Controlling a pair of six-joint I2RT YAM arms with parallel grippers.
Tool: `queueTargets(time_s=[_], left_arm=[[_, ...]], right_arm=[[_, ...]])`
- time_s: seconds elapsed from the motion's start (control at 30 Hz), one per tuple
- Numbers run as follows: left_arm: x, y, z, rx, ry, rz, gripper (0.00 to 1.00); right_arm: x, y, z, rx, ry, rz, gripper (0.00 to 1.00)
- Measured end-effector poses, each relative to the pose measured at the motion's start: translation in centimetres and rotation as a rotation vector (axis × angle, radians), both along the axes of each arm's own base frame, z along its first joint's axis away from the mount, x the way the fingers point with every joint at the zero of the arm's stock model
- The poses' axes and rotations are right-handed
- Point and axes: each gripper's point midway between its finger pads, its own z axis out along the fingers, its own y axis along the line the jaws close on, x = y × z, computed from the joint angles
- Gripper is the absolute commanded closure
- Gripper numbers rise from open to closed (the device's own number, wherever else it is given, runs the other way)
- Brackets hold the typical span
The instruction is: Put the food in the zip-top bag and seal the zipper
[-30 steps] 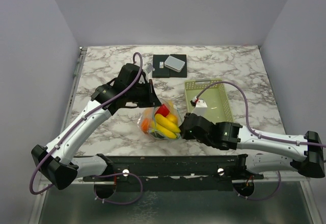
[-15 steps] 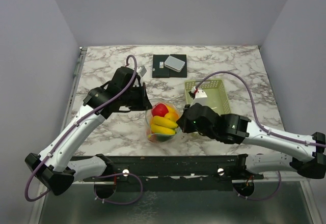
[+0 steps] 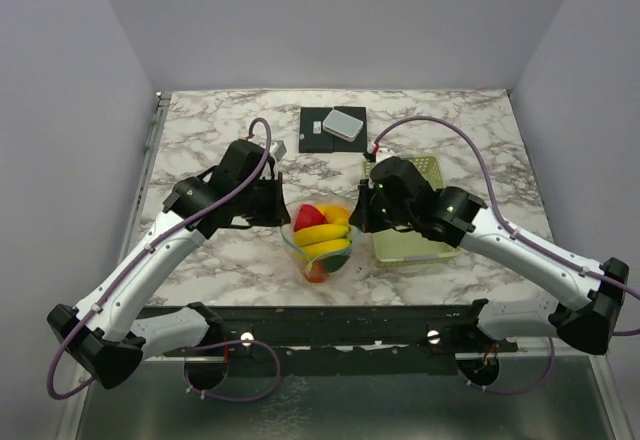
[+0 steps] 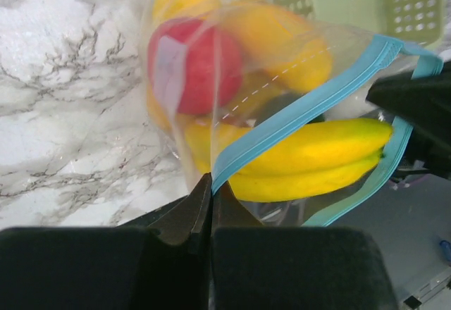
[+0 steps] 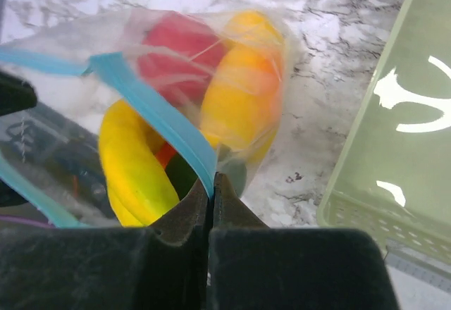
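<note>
clear zip-top bag [image 3: 322, 252], just left of the basket [image 3: 412, 244], contains the food [image 3: 322, 232]: yellow banana, red apple, oranges. blue zipper [image 4: 303, 109] gapes unsealed. left gripper [image 4: 210, 187] and right gripper [image 5: 211, 183] each pinch its ends, jaws closed.

You're getting bright, even light from above in the top view, only soft shadows on the white marbled tabletop [image 3: 470, 140]. Both wrist views blur up close, and the clear crinkly plastic bag [image 4: 162, 63] catches pale glare.
</note>
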Motion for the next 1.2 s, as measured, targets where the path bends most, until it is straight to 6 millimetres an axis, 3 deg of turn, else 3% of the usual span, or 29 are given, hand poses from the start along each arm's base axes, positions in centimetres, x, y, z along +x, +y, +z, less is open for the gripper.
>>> queueTargets(time_s=[0.1, 0.17, 0.23, 0.33, 0.5, 0.57, 0.67, 0.83, 0.93, 1.2], left_arm=[[-0.1, 0.0, -3.3, 0.026, 0.037, -0.001, 1.00], [-0.7, 0.3, -6.6, 0.068, 0.106, -0.001, 1.00], [-1.1, 0.5, -8.0, 0.092, 0.149, -0.005, 1.00], [-0.8, 0.2, -6.4, 0.077, 0.131, -0.007, 1.00], [1.5, -1.3, 2.1, -0.050, -0.062, -0.011, 1.00], [1.6, -1.3, 3.5, -0.080, -0.109, -0.009, 1.00], [1.2, -1.0, 1.8, -0.068, -0.088, -0.004, 1.00], [0.0, -0.6, -3.7, 0.004, 0.060, 0.002, 1.00], [0.0, -0.6, -3.5, -0.003, 0.057, 0.004, 1.00], [0.1, -0.9, -3.1, -0.018, 0.052, 0.006, 1.00]], right_arm=[[1.0, -0.6, -3.6, -0.044, 0.074, -0.004, 0.99], [1.1, -0.8, -5.9, -0.090, 0.129, 0.003, 0.99], [0.8, -0.8, -6.6, -0.110, 0.150, 0.023, 0.99], [1.0, -0.6, -3.8, -0.106, 0.117, 0.050, 0.99], [2.3, 0.9, 4.2, 0.016, -0.027, 0.074, 0.99], [2.2, 0.7, 5.6, 0.044, -0.059, 0.079, 0.99], [1.8, 0.4, 4.5, 0.027, -0.040, 0.092, 0.99], [0.7, 0.2, -1.3, -0.073, 0.084, 0.121, 0.99], [0.4, -0.2, -1.9, -0.092, 0.103, 0.124, 0.99], [0.5, -0.1, -0.7, -0.074, 0.077, 0.132, 0.99]])
